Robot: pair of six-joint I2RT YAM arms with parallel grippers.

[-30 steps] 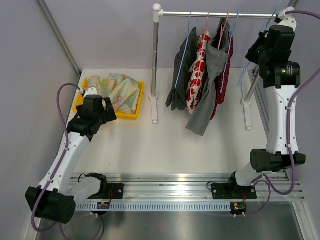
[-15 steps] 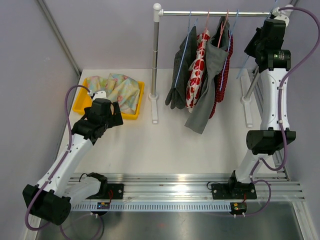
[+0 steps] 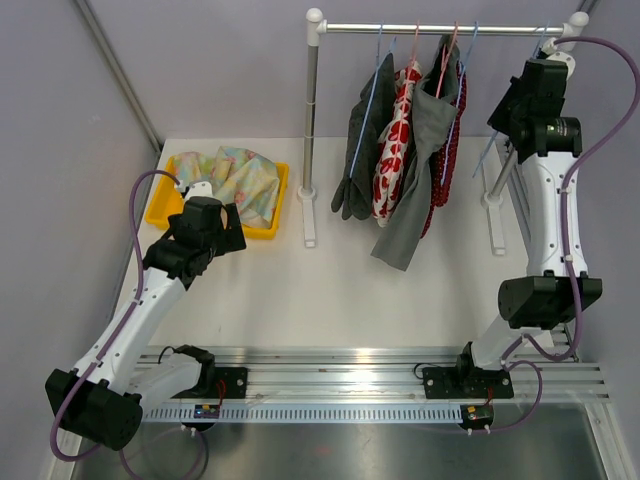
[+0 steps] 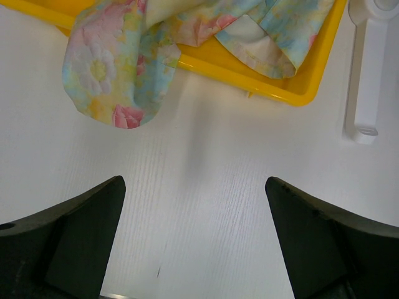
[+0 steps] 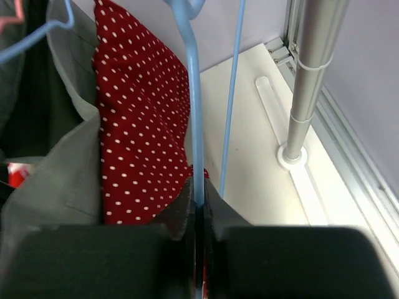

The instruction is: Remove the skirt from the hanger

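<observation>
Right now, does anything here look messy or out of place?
Yes. The floral cloth spills over the yellow tray rim onto the table, and the grey garment hangs crooked on the rail, one corner drooping below its neighbours.

Top view: high, behind arm bases [image 3: 200,385], looking down across the whole table [image 3: 330,290]. Left wrist: close, facing down at a slant, yellow tray [image 4: 274,93] beyond left fingers [image 4: 81,237]. Right wrist: close, facing the rack [image 5: 308,81], blue hanger [image 5: 193,124] between right fingers [image 5: 218,215]. Top view shares both.
</observation>
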